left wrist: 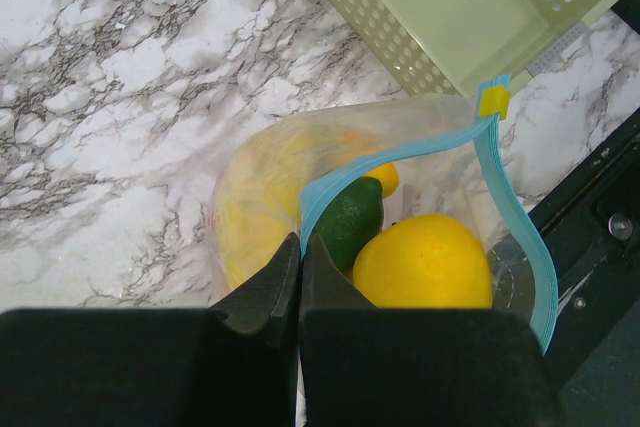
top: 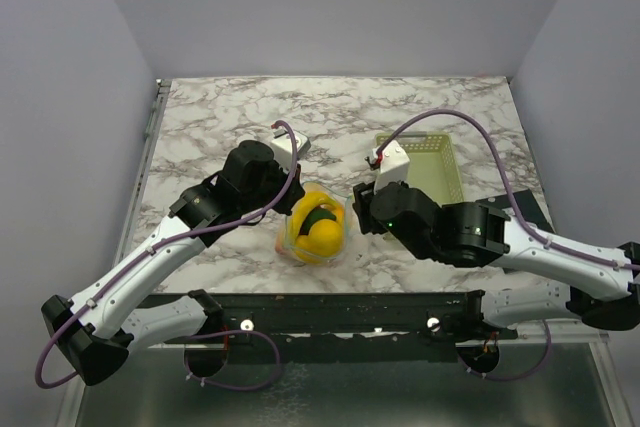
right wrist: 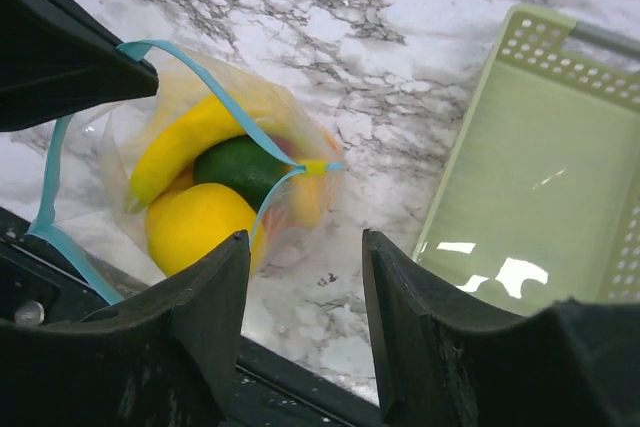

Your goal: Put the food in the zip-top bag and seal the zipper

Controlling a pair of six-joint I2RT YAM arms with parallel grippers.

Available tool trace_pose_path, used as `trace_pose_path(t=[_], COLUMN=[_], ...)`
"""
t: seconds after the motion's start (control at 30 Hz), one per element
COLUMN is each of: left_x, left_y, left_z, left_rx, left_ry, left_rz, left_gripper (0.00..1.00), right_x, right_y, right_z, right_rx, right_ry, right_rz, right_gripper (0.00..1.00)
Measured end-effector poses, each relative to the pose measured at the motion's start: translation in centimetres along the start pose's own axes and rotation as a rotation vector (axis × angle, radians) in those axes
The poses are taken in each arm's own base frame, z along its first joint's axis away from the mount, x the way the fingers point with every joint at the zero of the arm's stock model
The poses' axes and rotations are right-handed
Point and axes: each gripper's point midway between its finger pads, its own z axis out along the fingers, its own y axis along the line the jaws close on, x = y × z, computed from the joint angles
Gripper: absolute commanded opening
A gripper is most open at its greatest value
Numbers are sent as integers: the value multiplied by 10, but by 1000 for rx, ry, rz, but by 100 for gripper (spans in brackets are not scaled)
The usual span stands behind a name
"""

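A marbled table (top: 220, 127) is seen, with a pale green slotted basket (top: 440, 162) set right of centre. The bag (top: 315, 232) is stood close to the table's near edge, just left of the basket and between the two grippers, its mouth gaping upward. The left gripper (left wrist: 301, 245) is pinched tight on the left edge of the bag's mouth. The right gripper (right wrist: 305, 247) is held just right of the bag, its jaws half open and nothing gripped. Inside the bag a banana (right wrist: 190, 137), a lemon (left wrist: 425, 262) and a green piece (left wrist: 350, 222) are packed together. The zipper (left wrist: 510, 207) is unsealed, and a yellow slider (left wrist: 493, 101) is seen at its right end.
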Motion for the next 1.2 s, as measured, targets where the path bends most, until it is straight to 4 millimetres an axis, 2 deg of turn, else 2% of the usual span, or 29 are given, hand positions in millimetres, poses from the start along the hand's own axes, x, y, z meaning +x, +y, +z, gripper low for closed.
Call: trace_pose_path(t=[0.13,0.27,0.4,0.87,1.2], left_x=[0,0,0,3,7], left_y=[-1,-1,-1,-4,-7], left_z=[0,0,-1,-4,-6], left_rx=[3,5,6,23,40], left_ry=[0,1,-1,-3,-1], left_rz=[0,0,-1,-8,-17], left_gripper=[0,0,0,0,0], right_x=[-13,-28,-29,-12,29], right_y=[-12,-26,-23,1,-6], right_z=[2,8,11,19,54], right_rx=[-23,-42,-122,-474,-673], right_ry=[-21,-53,-67,-94,48], right_rz=[-121,-243,-393,-840,-975], right_gripper=[47,48,49,58,58])
